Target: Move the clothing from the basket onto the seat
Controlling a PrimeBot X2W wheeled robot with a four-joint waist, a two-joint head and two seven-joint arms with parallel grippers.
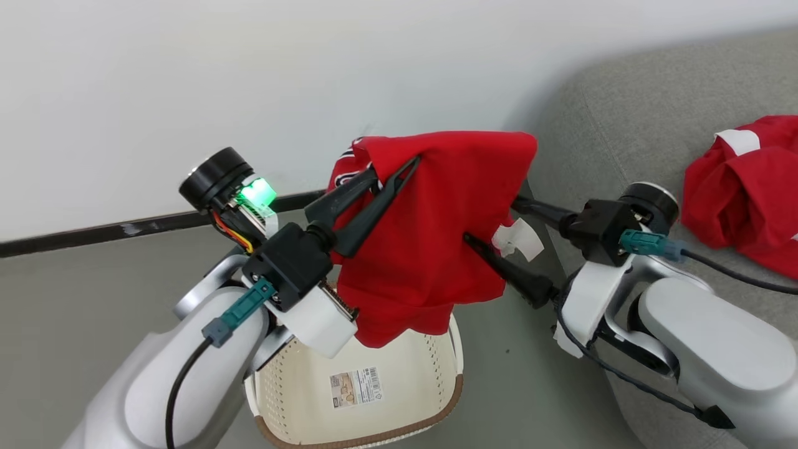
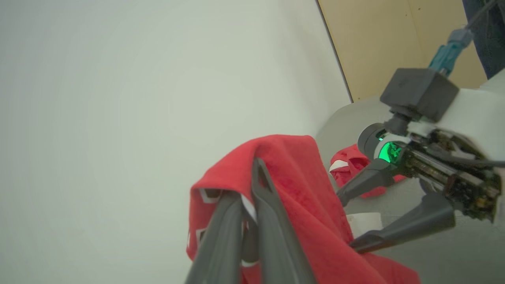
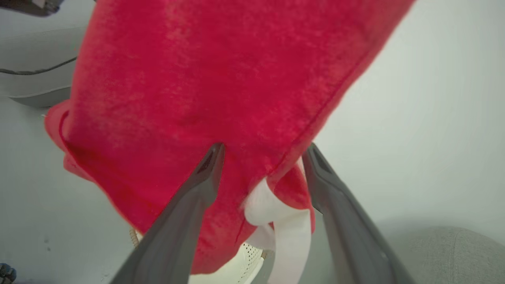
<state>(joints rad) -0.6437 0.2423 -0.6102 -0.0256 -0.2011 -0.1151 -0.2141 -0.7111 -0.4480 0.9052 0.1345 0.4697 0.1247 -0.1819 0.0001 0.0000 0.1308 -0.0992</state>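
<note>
A red garment [image 1: 436, 237] hangs in the air above the cream basket [image 1: 436, 349], with my left gripper [image 1: 399, 168] shut on its upper fold. The same grip shows in the left wrist view, where the left gripper [image 2: 248, 185] pinches the cloth [image 2: 292, 177]. My right gripper [image 1: 489, 218] is open at the garment's right edge, one finger on either side of the cloth by a white tag [image 1: 517, 240]. In the right wrist view its fingers [image 3: 264, 148] straddle the red cloth [image 3: 221, 79]. A second red garment [image 1: 742, 193] lies on the grey seat [image 1: 611, 106].
The basket holds only its label [image 1: 355, 386] and stands on the grey floor [image 1: 75, 293] beside the seat. A white wall [image 1: 249, 75] with a dark baseboard [image 1: 124, 227] runs behind. A tan panel [image 2: 378, 43] stands beyond the seat.
</note>
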